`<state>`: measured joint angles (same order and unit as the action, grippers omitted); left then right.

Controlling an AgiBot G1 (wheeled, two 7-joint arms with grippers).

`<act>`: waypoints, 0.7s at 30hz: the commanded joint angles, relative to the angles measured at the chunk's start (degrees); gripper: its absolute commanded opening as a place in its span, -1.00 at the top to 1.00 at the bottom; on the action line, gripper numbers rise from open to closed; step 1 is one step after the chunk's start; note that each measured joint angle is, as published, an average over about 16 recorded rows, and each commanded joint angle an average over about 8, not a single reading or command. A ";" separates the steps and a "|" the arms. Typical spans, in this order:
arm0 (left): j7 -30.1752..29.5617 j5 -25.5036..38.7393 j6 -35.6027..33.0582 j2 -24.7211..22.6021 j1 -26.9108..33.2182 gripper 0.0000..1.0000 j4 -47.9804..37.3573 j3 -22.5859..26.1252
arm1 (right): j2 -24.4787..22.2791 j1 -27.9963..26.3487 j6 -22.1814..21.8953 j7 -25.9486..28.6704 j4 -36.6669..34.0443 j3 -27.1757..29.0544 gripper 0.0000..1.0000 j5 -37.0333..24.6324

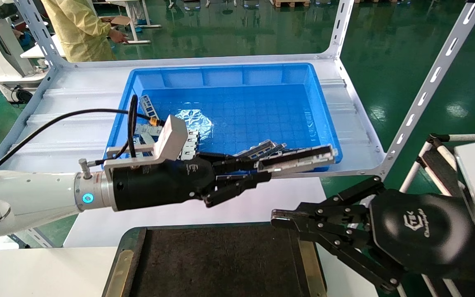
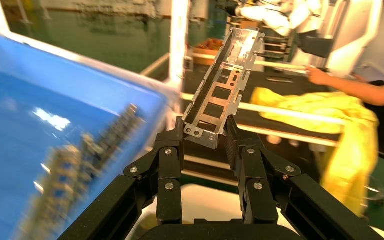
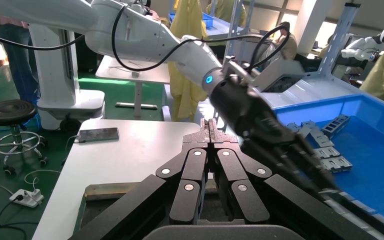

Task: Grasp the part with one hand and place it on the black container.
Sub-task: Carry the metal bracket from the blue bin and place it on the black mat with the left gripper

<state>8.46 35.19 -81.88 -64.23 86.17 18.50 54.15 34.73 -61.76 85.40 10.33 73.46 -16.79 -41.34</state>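
**Part up and clear of the bin, tray waiting below**

Part [image 1: 297, 159] sits at centre-right of the head view, pinched by one end in the left gripper [image 1: 258, 171], its long body jutting out past the fingers over the front rim of the blue bin [image 1: 237, 72]. Gripping the end leaves the slotted channel free, and the left wrist view shows the pads [image 2: 172, 140] pressing both side walls, open face toward the camera. My read: it's held high and level to clear the rim on the way to the tray [image 1: 221, 260], bottom centre. The right gripper [image 1: 281, 218] hangs at lower right, jaws together, holding nothing. The tray is cut off at the frame's bottom edge. Loose parts [image 1: 151, 130] in the bin are partly hidden behind the left wrist, and they're a blur in the left wrist view.
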 commanded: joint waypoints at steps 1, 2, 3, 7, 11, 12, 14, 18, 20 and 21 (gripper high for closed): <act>-0.62 0.05 -2.09 1.01 -1.00 1.00 0.32 0.27 | 0.00 0.00 0.00 0.00 0.00 -0.01 1.00 0.00; -1.06 -0.08 -2.64 1.67 -1.95 1.00 0.97 0.34 | 0.00 0.00 0.00 -0.01 0.00 -0.01 1.00 0.01; -1.54 -0.25 -3.06 2.34 -2.94 1.00 1.68 0.38 | -0.01 0.00 -0.01 -0.01 0.00 -0.01 1.00 0.01; -3.52 -0.99 -3.53 5.37 -7.96 1.00 5.72 0.62 | -0.01 -0.01 -0.01 -0.01 0.00 -0.03 1.00 0.02; -5.72 -2.23 -2.01 8.50 -13.98 1.00 11.44 0.72 | -0.02 -0.01 -0.02 -0.02 0.00 -0.04 1.00 0.03; -6.23 -2.56 -1.39 9.22 -15.50 1.00 13.04 0.74 | -0.02 -0.01 -0.02 -0.02 0.00 -0.04 1.00 0.03; -7.22 -3.27 0.25 10.54 -18.67 1.00 16.33 0.78 | -0.02 -0.01 -0.02 -0.03 0.00 -0.05 1.00 0.03; -8.33 -4.32 5.26 12.24 -24.43 1.00 22.04 0.83 | -0.03 -0.01 -0.03 -0.03 0.00 -0.06 1.00 0.04; -8.43 -4.64 8.87 12.62 -27.13 1.00 24.37 0.80 | -0.03 -0.02 -0.03 -0.04 0.00 -0.07 1.00 0.05; -8.40 -4.77 10.83 12.71 -28.35 1.00 25.38 0.75 | -0.03 -0.02 -0.03 -0.04 0.00 -0.07 1.00 0.05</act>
<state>0.34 30.56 -70.09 -51.89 58.10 43.61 54.77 34.70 -61.78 85.37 10.30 73.46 -16.87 -41.29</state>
